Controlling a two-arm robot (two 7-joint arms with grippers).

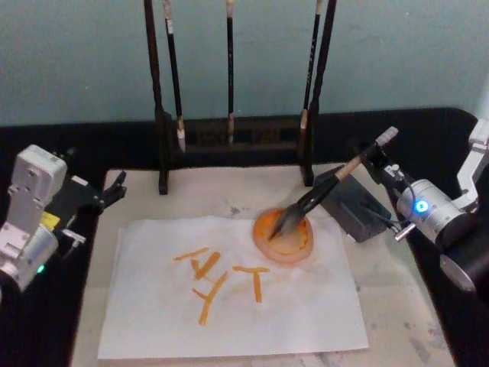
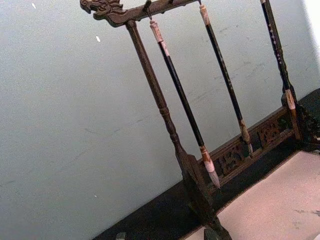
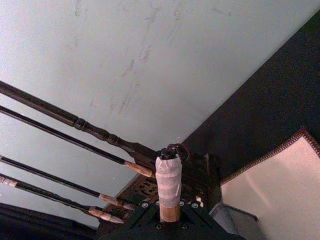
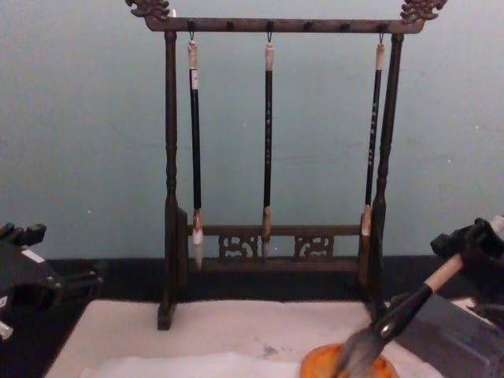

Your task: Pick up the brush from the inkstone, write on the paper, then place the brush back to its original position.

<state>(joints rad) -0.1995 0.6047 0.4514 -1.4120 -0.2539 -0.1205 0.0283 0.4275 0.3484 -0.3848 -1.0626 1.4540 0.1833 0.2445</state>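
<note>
A: Two arms. What's the right one doing?
B: Right jaws are clamped high on the brush (image 1: 317,196) handle. The tuft slants down away from them into an orange dish (image 1: 298,256).
A: Paper?
B: The paper (image 1: 153,321) starts at the dish and spreads out beyond it from those jaws. It has orange strokes (image 1: 218,277) on it.
A: Left?
B: Left jaws are apart over the black desk (image 1: 61,336), beside the paper and well clear of the brush.

One mark that reads as a letter is an orange brushed "T" (image 1: 257,283) on the paper (image 1: 306,321), just beside the orange dish (image 1: 294,248), while the other orange strokes (image 1: 212,297), farther from that dish, include a "Y".
</note>
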